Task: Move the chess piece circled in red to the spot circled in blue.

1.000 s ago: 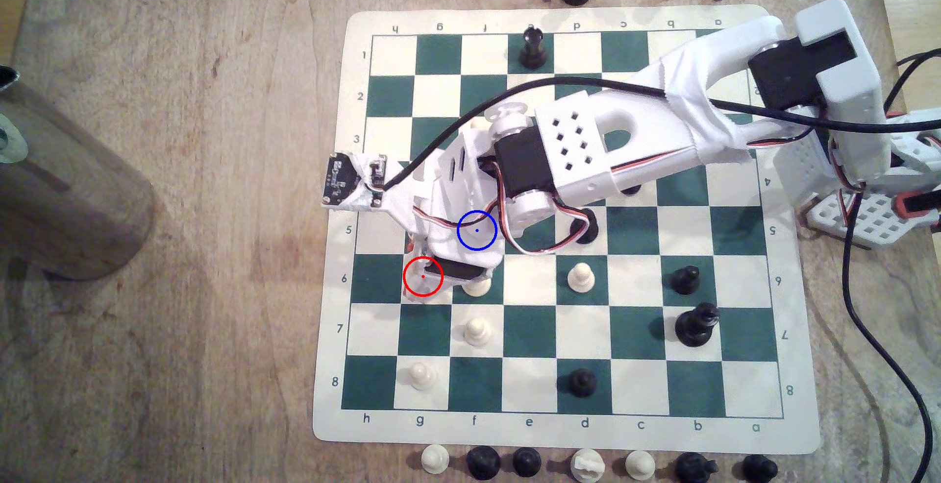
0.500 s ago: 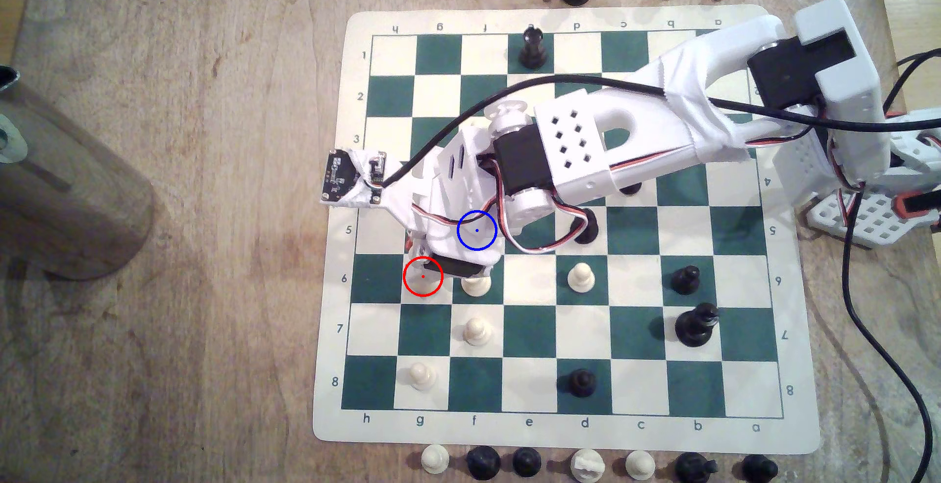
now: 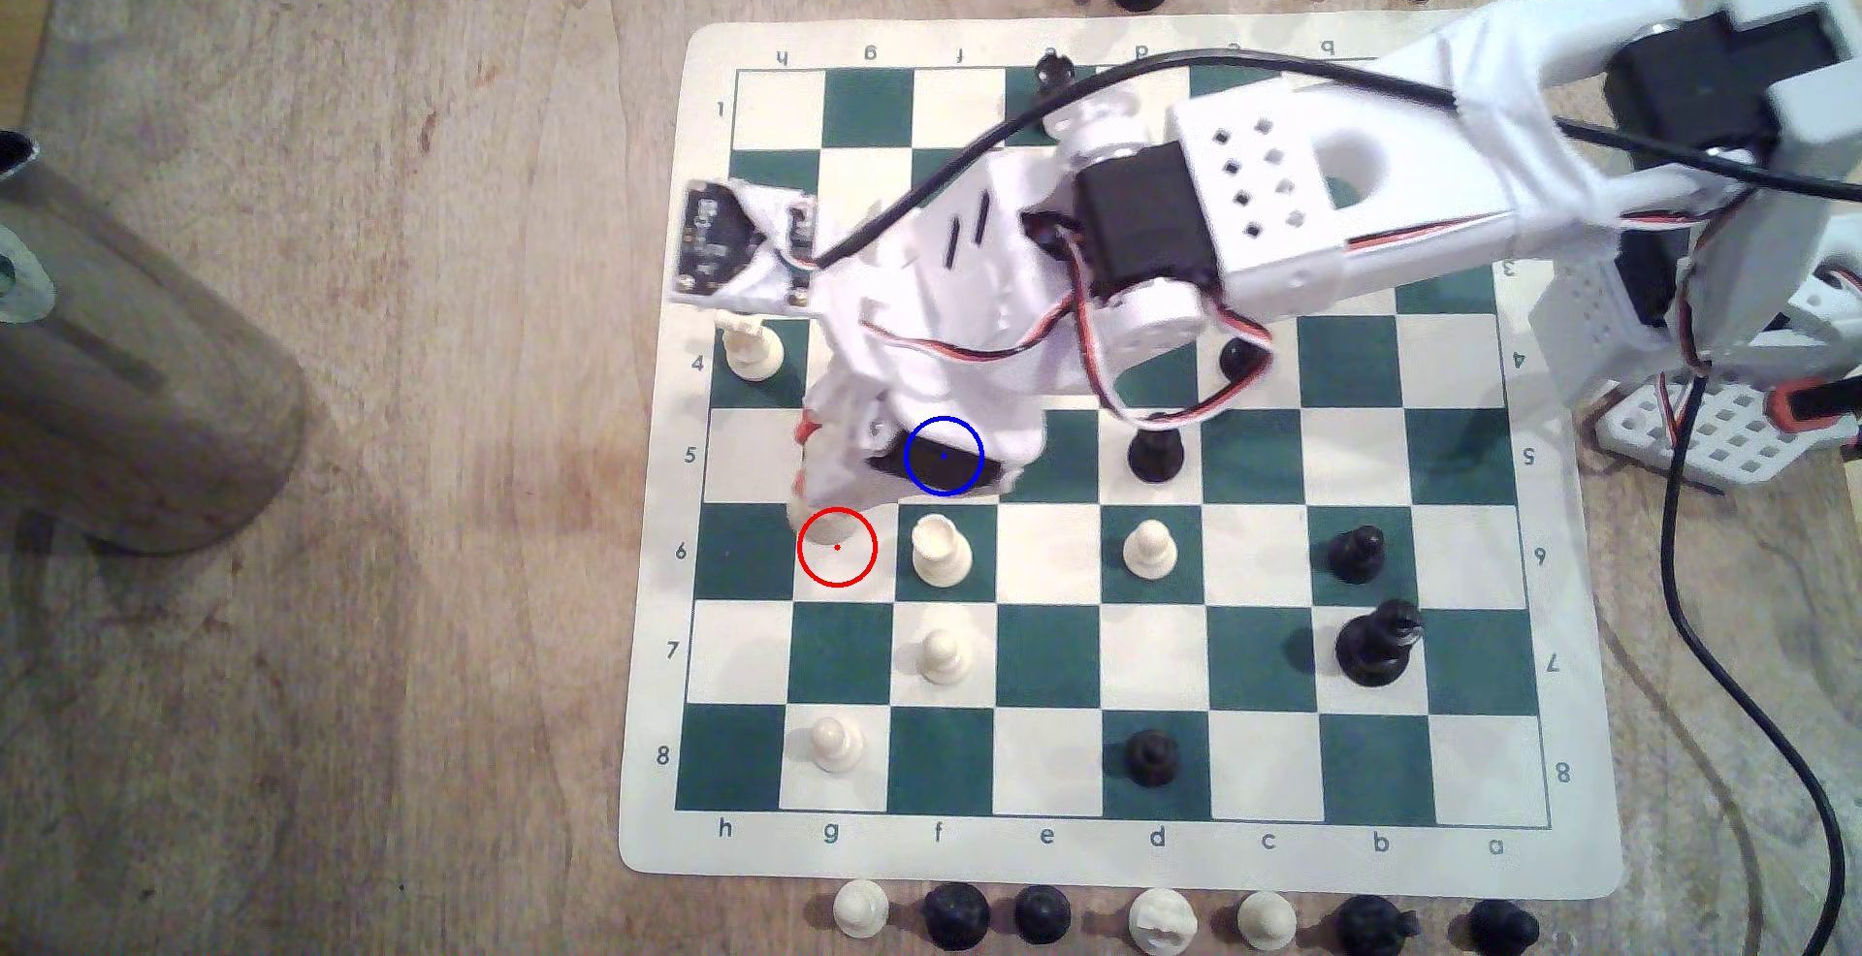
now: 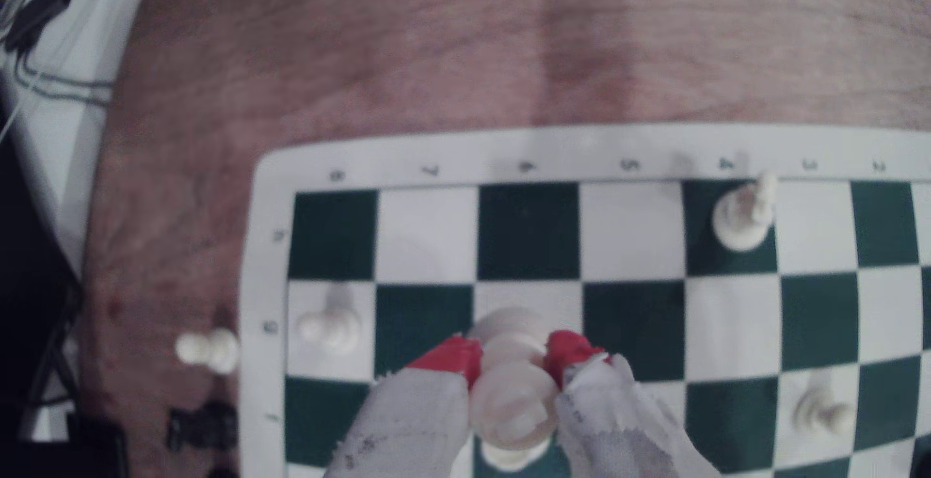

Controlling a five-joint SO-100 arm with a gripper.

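Plastic, light and stiff, is my guess for the tall cream piece [image 4: 509, 382], and probably slick. I have it pinched between the red fingertips [image 4: 456, 359] of the gripper [image 4: 511, 359], closed on its slim body below the head; that narrow waist looks like the surest hold. In the exterior view its base sits at about 11 o'clock of the red ring [image 3: 837, 547]. The blue-ringed square [image 3: 944, 456] lies toward 2 o'clock from there (the arm covers it). No containers on the board [image 3: 1048, 845].
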